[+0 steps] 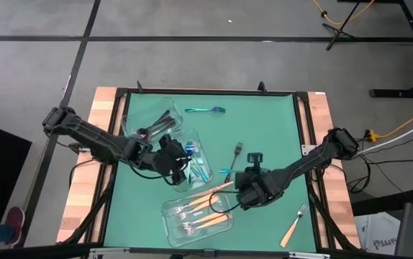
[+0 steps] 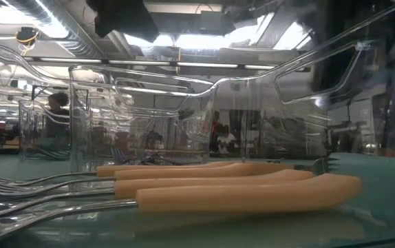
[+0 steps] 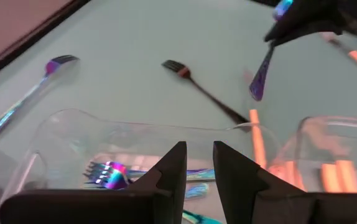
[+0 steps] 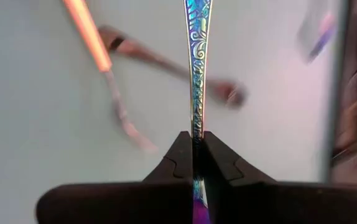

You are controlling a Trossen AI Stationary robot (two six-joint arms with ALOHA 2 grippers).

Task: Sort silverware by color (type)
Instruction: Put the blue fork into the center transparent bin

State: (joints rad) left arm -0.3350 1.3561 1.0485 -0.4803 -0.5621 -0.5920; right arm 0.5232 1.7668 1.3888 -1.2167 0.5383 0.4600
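Observation:
Three clear containers sit on the green mat. The far-left one holds black utensils, the middle one iridescent ones, and the near one orange-handled forks. My right gripper hovers just right of the middle container, shut on an iridescent utensil. My left gripper is over the middle container with its fingers narrowly open and nothing between them. A black fork, an iridescent utensil and an orange-handled fork lie loose on the mat. My right gripper pinches the iridescent utensil's slim patterned shaft between its two fingertips. The utensil lies along the fingers, sticking out past them. It is lifted clear of the mat, and its free end slants downward in the left wrist view.
An orange-handled fork lies by the near container's far rim, under my right gripper. A raised dark frame borders the mat, with wooden table edges outside it. The mat's right half holds only the few loose utensils.

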